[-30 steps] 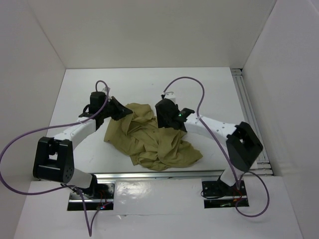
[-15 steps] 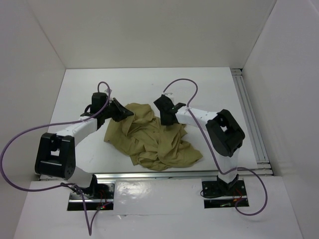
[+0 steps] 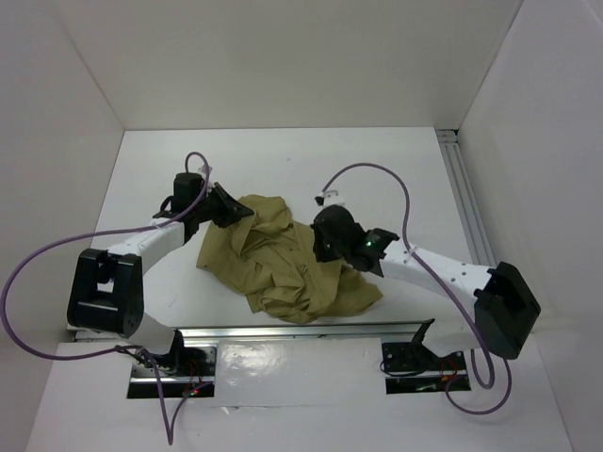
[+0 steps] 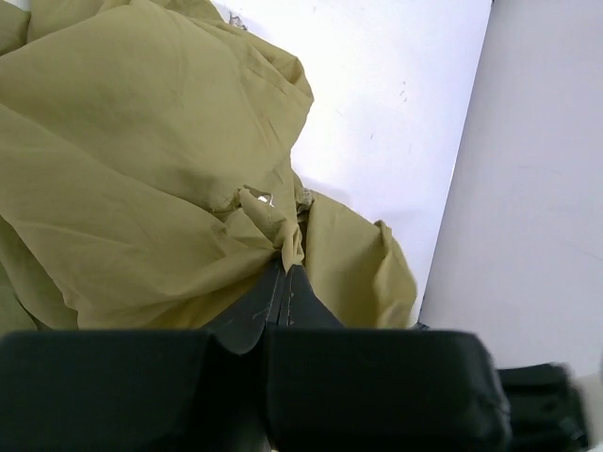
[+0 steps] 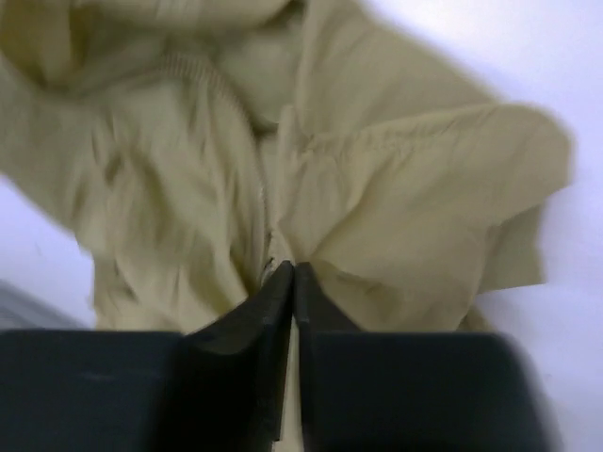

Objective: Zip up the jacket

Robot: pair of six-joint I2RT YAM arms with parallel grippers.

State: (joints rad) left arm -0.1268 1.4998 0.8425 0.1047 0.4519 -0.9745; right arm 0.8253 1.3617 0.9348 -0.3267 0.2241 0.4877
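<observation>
The olive-tan jacket lies crumpled in the middle of the white table. My left gripper is at its far left edge, shut on a bunched fold of the cloth. My right gripper is over the jacket's right middle, shut, its tips pinching cloth beside a pale zipper line. The jacket fills most of the right wrist view, which is blurred. No slider shows.
White walls enclose the table on three sides; the back wall's foot is well behind the left gripper. A metal rail runs along the near edge and another along the right. Purple cables loop above the arms.
My right arm has swung round, and its gripper has moved nearer and slightly right, from the jacket's far edge onto its middle. My left gripper has stayed, still pinching the cloth.
</observation>
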